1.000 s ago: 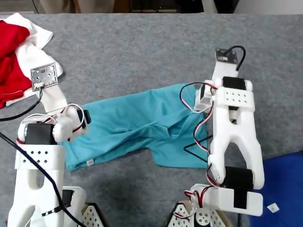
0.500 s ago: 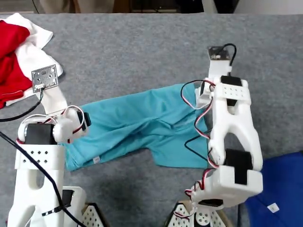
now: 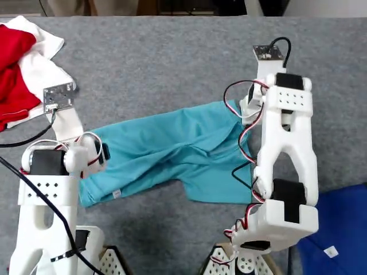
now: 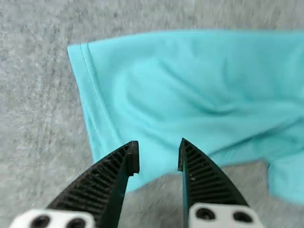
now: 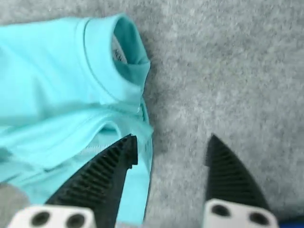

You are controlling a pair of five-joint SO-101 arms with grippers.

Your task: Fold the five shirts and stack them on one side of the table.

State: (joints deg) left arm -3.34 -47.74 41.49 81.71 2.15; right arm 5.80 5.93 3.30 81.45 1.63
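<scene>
Blue shirt [image 3: 338, 229] at the near right corner of the grey table [image 3: 160, 57], beside the right arm's base. At near left, left gripper [image 4: 157, 154] above the hem end of the teal shirt [image 3: 166, 149]. Fingers parted a little, nothing between them, tips over the cloth's near edge.

Teal shirt across the table's middle, wrinkled, slanting from near left to farther right. Hem to the left, collar [image 5: 126, 52] to the right.

Right gripper [image 5: 171, 152] at that collar end. Fingers spread wide and empty, one over the cloth just beside the collar, the other over bare table. Cannot tell whether either gripper touches the cloth.

At the far left corner, red shirt [image 3: 14, 63] heaped with white shirt [image 3: 46, 63], well apart from the teal one.
</scene>
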